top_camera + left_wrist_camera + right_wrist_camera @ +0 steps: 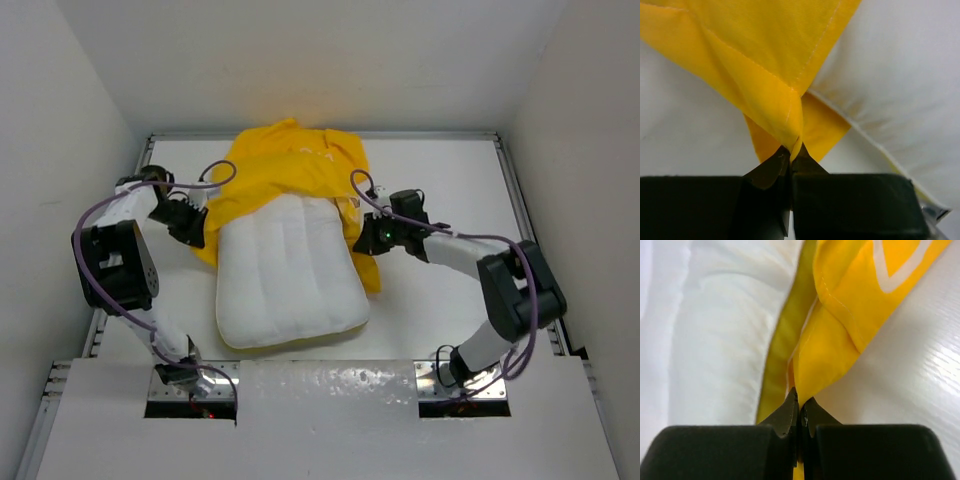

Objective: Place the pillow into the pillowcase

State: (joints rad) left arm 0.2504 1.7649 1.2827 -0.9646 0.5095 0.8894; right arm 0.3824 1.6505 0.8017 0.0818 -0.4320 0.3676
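The white quilted pillow lies mid-table with its far end tucked into the bright yellow pillowcase. My left gripper is at the case's left open edge, shut on a pinch of yellow fabric. In the left wrist view that gripper holds the pillowcase cloth between its tips, the pillow to the right. My right gripper is at the case's right edge. In the right wrist view it is shut on the pillowcase hem, with the pillow to the left.
White walls enclose the table on the left, back and right. A metal rail runs along the table's right side. A white panel spans the near edge between the arm bases.
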